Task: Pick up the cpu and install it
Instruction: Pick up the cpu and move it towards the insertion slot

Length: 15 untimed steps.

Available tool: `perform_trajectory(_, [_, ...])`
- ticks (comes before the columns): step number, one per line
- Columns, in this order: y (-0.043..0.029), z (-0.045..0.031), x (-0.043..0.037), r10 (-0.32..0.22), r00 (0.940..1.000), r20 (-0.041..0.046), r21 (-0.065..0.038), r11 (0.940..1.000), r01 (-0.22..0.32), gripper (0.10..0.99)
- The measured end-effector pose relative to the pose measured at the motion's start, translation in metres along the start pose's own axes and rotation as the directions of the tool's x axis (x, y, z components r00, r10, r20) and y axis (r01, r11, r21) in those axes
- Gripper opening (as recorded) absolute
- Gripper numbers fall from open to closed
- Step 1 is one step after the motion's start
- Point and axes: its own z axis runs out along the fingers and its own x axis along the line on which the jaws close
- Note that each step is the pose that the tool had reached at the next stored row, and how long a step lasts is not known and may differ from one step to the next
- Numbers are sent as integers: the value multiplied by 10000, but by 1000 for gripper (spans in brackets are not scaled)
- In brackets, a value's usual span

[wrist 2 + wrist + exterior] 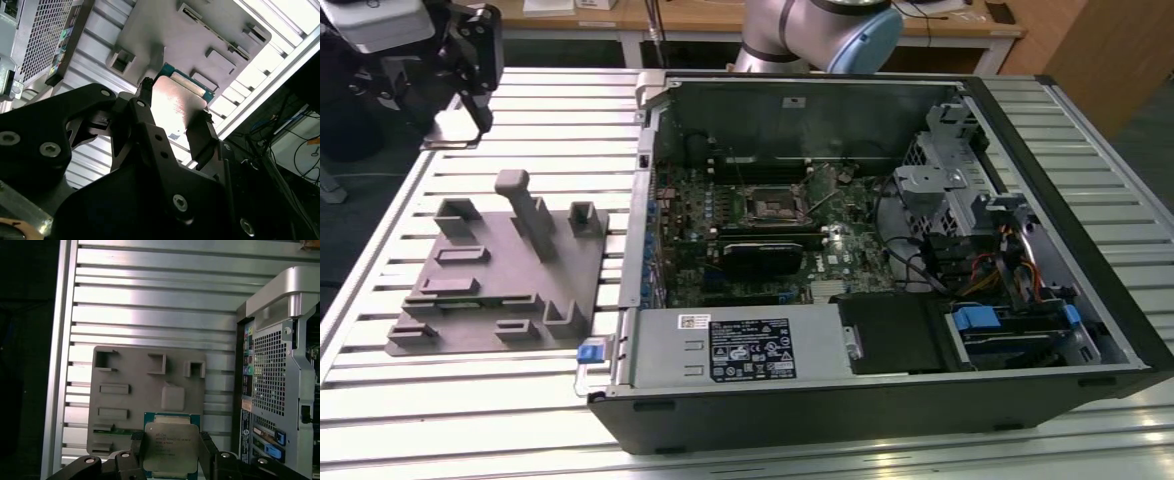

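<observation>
In both wrist views my gripper is shut on the cpu, a thin square chip with a silvery lid and a green rim. One black finger presses on each of two opposite edges. The chip hangs well above the grey plastic tray, which lies on the slatted table. In the exterior view the arm's black tool head is at the far upper left, beyond the tray. The dark square socket sits on the motherboard inside the open computer case.
The tray carries upright posts and blocks. The case's rear panel stands beside the tray in the first wrist view. Inside the case are a black fan block, a power supply and drive cages. The slatted aluminium table ends at the exterior view's left.
</observation>
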Motion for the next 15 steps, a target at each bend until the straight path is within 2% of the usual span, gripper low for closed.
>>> perform_trajectory(15, [-4,0,-100,0,10000,0,-11,10000,0,525])
